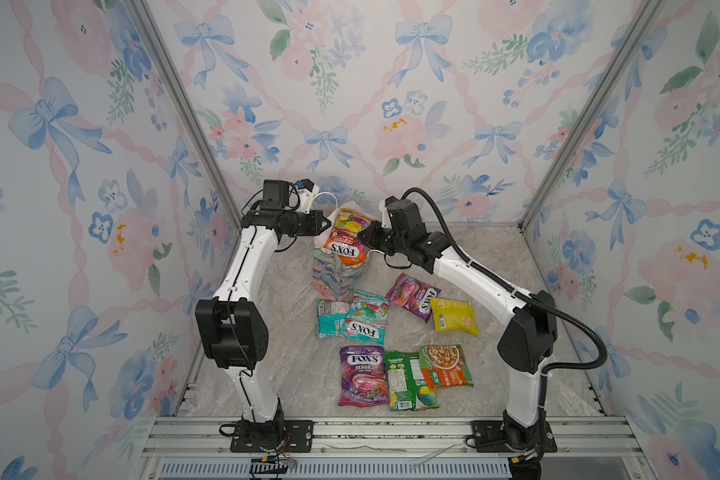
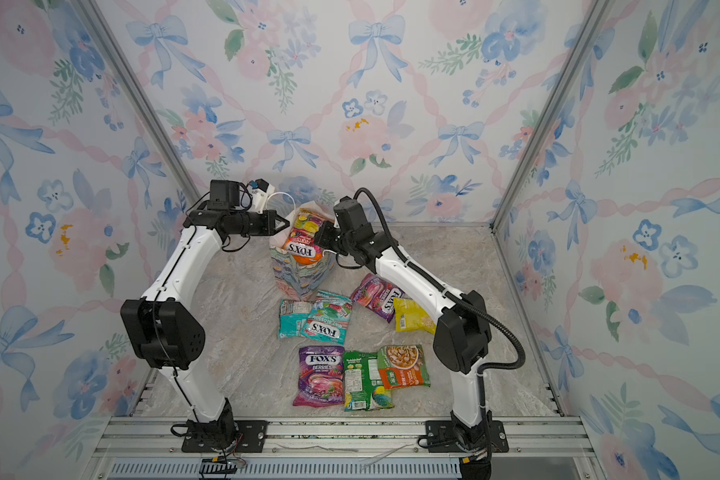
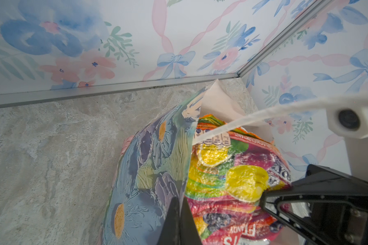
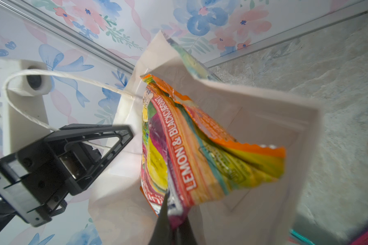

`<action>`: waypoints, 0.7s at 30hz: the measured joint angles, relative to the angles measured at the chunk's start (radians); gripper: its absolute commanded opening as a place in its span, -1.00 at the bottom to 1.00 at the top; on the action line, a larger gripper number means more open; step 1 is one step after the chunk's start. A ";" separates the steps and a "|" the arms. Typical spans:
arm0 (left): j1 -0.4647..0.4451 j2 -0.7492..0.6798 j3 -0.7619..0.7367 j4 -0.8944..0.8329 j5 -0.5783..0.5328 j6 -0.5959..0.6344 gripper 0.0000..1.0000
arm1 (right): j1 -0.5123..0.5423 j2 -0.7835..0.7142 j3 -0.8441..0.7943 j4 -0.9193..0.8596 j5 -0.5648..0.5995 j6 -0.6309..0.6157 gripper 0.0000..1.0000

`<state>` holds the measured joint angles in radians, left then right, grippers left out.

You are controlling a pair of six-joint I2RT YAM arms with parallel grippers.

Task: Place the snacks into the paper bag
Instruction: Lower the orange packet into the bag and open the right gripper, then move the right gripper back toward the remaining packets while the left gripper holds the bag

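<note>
Slanting down, left gripper (image 1: 324, 227) pinches paper bag (image 1: 338, 275) rim.

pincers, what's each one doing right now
Left pincer: shut on the bag rim.
Right pincer: shut on the orange packet.

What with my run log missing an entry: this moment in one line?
left tool shut on bag rim; right tool shut on orange packet; packet over bag mouth
</note>
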<state>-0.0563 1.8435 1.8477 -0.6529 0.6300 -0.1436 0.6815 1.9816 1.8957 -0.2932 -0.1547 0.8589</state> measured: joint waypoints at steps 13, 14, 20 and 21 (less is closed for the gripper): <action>0.029 0.000 -0.008 -0.001 0.004 0.000 -1.00 | -0.017 0.043 0.120 -0.007 -0.026 -0.012 0.26; 0.029 0.000 -0.009 -0.001 0.007 0.000 -1.00 | -0.018 0.047 0.148 -0.009 -0.027 -0.022 0.32; 0.029 0.003 -0.009 -0.001 0.031 0.000 -1.00 | -0.026 0.069 0.338 -0.063 -0.033 -0.092 0.62; 0.029 0.005 -0.009 -0.001 0.033 0.000 -1.00 | -0.028 0.069 0.362 -0.073 -0.032 -0.108 0.69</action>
<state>-0.0273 1.8481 1.8389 -0.6540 0.6632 -0.1440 0.6533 2.0510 2.2581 -0.3660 -0.1871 0.7513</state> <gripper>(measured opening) 0.047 0.797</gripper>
